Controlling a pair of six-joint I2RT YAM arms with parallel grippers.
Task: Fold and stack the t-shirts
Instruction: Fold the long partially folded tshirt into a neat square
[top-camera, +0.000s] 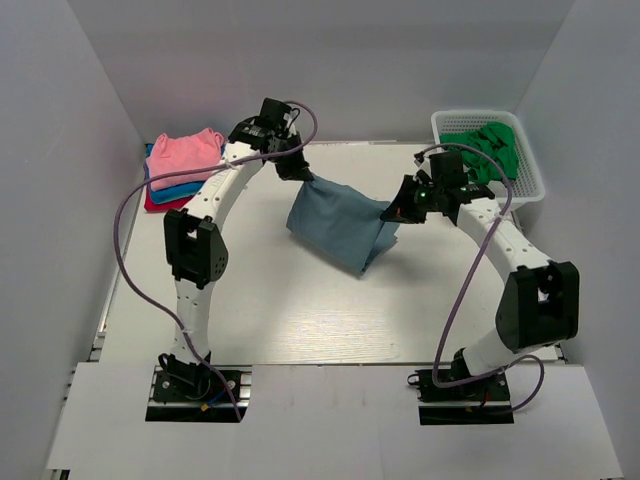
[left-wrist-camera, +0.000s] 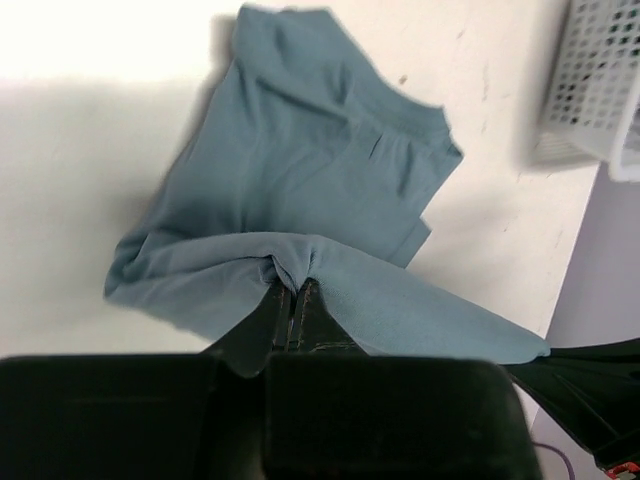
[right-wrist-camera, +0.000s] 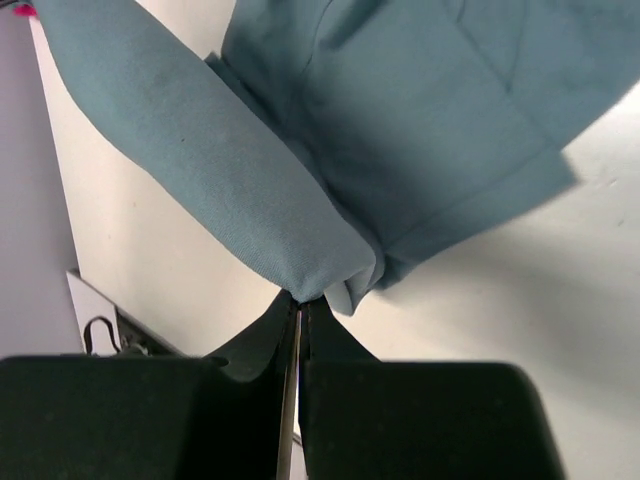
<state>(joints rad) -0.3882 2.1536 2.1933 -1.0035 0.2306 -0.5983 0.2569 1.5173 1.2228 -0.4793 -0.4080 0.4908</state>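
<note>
Slate-blue t-shirt (top-camera: 335, 225) clenched in left and right jaws, pinched edges hidden, bottom perhaps touching table (top-camera: 300, 310)

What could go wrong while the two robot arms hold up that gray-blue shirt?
The left gripper and right gripper each pinch only a small bit of the slate-blue t-shirt, so it might slip out. The shirt's lower part hangs bunched and uneven toward the table, so the fold may come out crooked.
</note>
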